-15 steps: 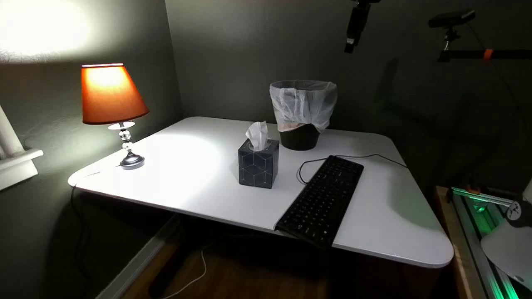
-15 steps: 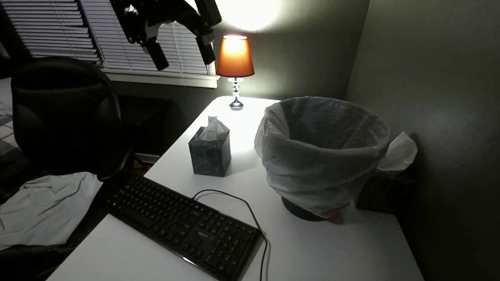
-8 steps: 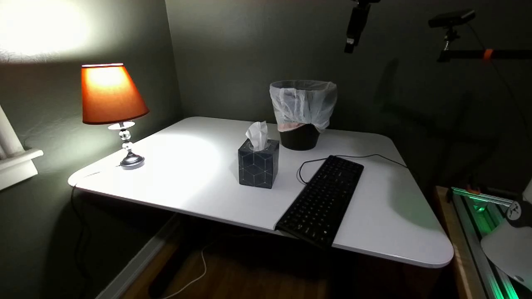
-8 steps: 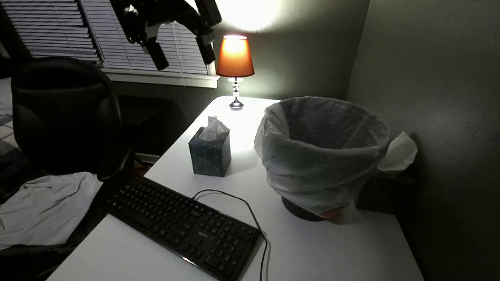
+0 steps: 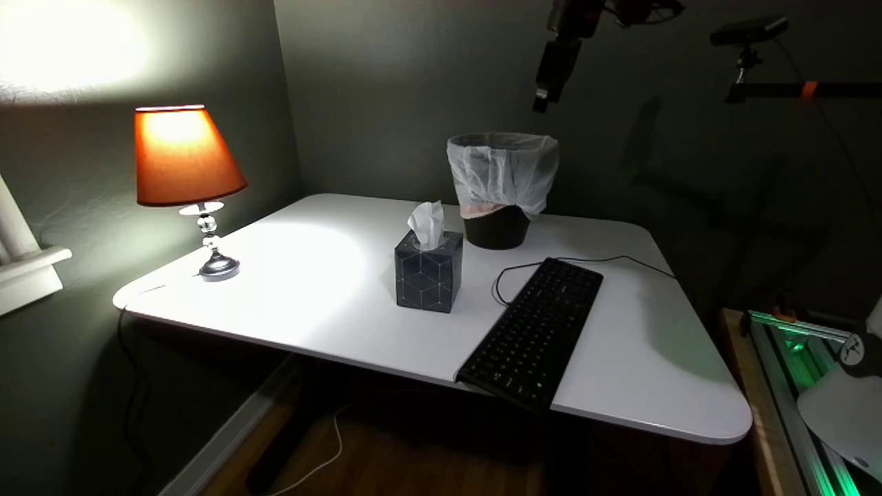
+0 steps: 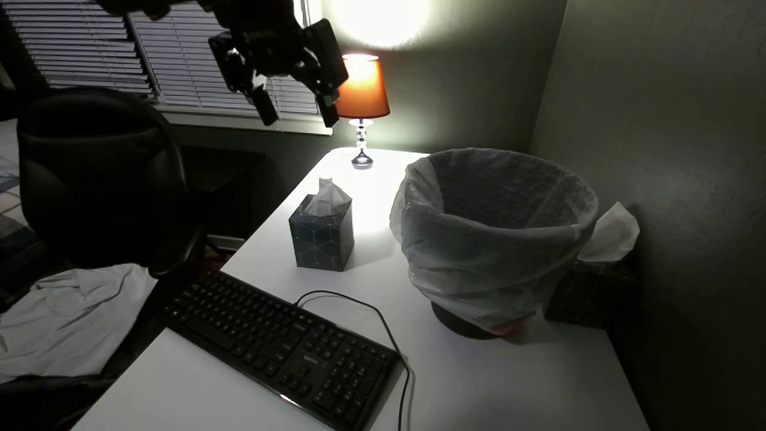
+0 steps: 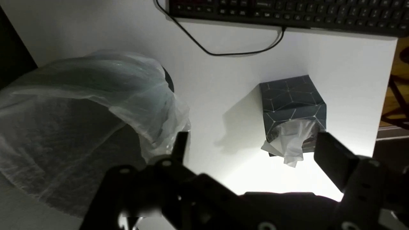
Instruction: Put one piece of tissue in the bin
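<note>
I had the hand (image 6: 300,114) hanging well above the tabletop (image 6: 479,383), its two fingers set wide apart and holding nothing. In an exterior view the dark tissue box (image 6: 321,238) stood below it at six o'clock, the piece of tissue (image 6: 328,200) poking up crumpled from its top. At four o'clock from the hand was the bin (image 6: 491,257), upright, lined with whitish plastic folded over its rim. In my wrist view the keyboard (image 7: 287,16) lay at twelve o'clock from the tissue box, its cable (image 7: 220,54) looping onto the tabletop. In an exterior view the lit orange-shaded lamp (image 5: 182,162) stood at ten o'clock from the tissue box
</note>
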You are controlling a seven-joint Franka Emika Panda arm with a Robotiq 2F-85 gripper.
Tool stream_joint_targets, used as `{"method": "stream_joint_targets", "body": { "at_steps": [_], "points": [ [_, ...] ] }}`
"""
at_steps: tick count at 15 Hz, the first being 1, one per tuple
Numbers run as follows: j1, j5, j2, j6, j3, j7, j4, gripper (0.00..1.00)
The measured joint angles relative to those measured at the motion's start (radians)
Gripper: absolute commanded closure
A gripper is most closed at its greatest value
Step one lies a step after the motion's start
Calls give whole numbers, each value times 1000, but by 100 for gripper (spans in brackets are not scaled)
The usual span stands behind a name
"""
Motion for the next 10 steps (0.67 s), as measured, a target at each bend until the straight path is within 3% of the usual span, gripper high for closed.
{"method": "stream_joint_targets", "body": {
  "at_steps": [10],
  "points": [
    [50, 220, 211, 250, 34, 68, -4, 0]
  ]
}}
